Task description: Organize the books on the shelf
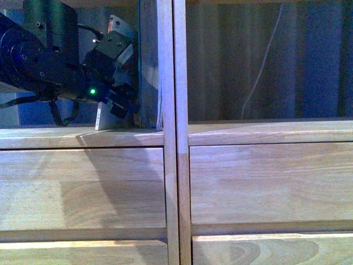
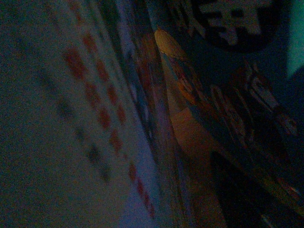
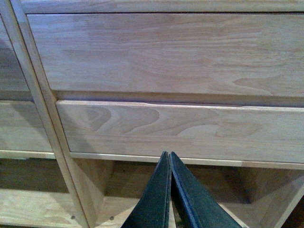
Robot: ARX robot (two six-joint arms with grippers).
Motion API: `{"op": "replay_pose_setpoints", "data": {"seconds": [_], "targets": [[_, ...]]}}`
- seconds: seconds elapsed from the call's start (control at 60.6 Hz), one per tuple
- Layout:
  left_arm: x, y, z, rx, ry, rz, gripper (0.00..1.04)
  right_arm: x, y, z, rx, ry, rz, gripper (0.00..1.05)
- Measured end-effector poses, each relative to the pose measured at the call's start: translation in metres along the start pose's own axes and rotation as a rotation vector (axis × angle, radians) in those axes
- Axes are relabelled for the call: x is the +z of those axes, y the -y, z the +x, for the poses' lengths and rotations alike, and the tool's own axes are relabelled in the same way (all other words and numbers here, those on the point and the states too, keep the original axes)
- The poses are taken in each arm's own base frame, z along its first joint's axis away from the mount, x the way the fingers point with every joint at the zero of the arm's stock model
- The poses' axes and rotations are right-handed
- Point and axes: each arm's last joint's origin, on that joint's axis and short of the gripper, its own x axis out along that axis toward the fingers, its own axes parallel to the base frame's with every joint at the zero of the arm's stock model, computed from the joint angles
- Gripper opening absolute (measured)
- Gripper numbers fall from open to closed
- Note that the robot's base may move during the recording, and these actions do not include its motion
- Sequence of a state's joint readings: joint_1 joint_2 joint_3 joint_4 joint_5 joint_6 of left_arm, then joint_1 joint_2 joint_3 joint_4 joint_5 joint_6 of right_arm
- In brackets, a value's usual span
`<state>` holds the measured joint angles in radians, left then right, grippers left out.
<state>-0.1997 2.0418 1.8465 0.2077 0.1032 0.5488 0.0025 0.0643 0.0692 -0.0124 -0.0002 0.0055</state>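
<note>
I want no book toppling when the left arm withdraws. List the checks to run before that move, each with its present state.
1. Thick book upright against the central upright: ok.
2. Pale booklet standing unsupported: cannot tell, the left tool hides most of it.
3. Left tool open: cannot tell.
4. Left wrist view usable: not ok, dim and blurred.
5. Right tool shut, empty, facing the drawer fronts: ok.

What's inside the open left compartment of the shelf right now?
A thick book stands against the central divider, and a pale booklet leans beside it. The left arm covers most of the booklet and the space behind.
</note>
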Motion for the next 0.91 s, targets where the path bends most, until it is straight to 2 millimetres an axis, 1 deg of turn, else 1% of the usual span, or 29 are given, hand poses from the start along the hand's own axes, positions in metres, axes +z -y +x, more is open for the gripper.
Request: {"op": "replay_pose_setpoints", "data": {"seconds": [0.083,0.116,0.149,0.215,0.231,0.347,0.462,0.512,0.561,0.594,0.644,0.71,0.726,0.759,0.776,0.809,0.858,0.891,0.908], "targets": [[-0.008,0.005,-0.003,-0.014,-0.006,0.011,0.77,-0.002,0.000,0.000,0.000,0.001,0.000,0.03],[-0.010,0.007,-0.006,-0.019,-0.002,0.013,0.83,-0.003,0.000,0.000,0.000,0.000,0.000,0.03],[-0.010,0.007,-0.008,-0.017,0.005,0.011,0.86,-0.004,0.000,0.000,0.000,0.000,0.000,0.03],[-0.009,0.005,-0.020,-0.025,0.035,0.018,0.98,-0.005,0.000,0.000,0.000,-0.002,0.000,0.03],[-0.009,0.005,-0.022,-0.023,0.038,0.019,0.99,-0.006,0.000,0.000,0.000,-0.001,0.000,0.03],[-0.004,-0.001,-0.047,-0.022,0.102,0.017,0.97,-0.014,0.000,0.000,0.000,0.004,0.000,0.03],[-0.005,-0.011,-0.076,-0.011,0.140,-0.014,0.97,-0.014,0.000,0.000,0.000,0.009,0.000,0.03],[-0.007,-0.017,-0.093,0.002,0.145,-0.054,0.97,-0.014,0.000,0.000,0.000,0.010,-0.001,0.03],[-0.009,-0.022,-0.106,0.010,0.154,-0.076,0.97,-0.014,0.000,-0.001,0.000,0.010,-0.001,0.03],[-0.010,-0.026,-0.119,0.018,0.165,-0.099,0.97,-0.014,0.000,-0.001,0.000,0.010,0.000,0.03],[-0.011,-0.030,-0.134,0.026,0.173,-0.122,0.97,-0.014,0.000,-0.001,0.000,0.010,0.000,0.03],[-0.012,-0.034,-0.162,0.033,0.175,-0.169,0.97,-0.013,0.000,-0.001,0.000,0.011,-0.001,0.03],[-0.012,-0.034,-0.166,0.027,0.179,-0.175,0.97,-0.013,0.000,-0.001,0.000,0.011,0.000,0.03],[-0.012,-0.035,-0.183,0.015,0.189,-0.202,0.97,-0.013,0.000,-0.001,0.000,0.011,-0.001,0.03],[-0.012,-0.035,-0.188,0.012,0.191,-0.213,0.97,-0.013,0.000,-0.001,0.000,0.011,0.000,0.03],[-0.013,-0.035,-0.205,-0.002,0.195,-0.243,0.97,-0.013,0.000,-0.001,0.000,0.011,-0.001,0.03],[-0.014,-0.034,-0.222,-0.020,0.196,-0.280,0.97,-0.013,0.000,-0.001,0.000,0.011,0.000,0.03],[-0.015,-0.032,-0.239,-0.042,0.192,-0.314,0.97,-0.013,0.000,-0.001,0.000,0.011,0.000,0.03],[-0.015,-0.032,-0.244,-0.046,0.192,-0.322,0.97,-0.013,0.000,-0.001,0.000,0.011,-0.001,0.03]]}}
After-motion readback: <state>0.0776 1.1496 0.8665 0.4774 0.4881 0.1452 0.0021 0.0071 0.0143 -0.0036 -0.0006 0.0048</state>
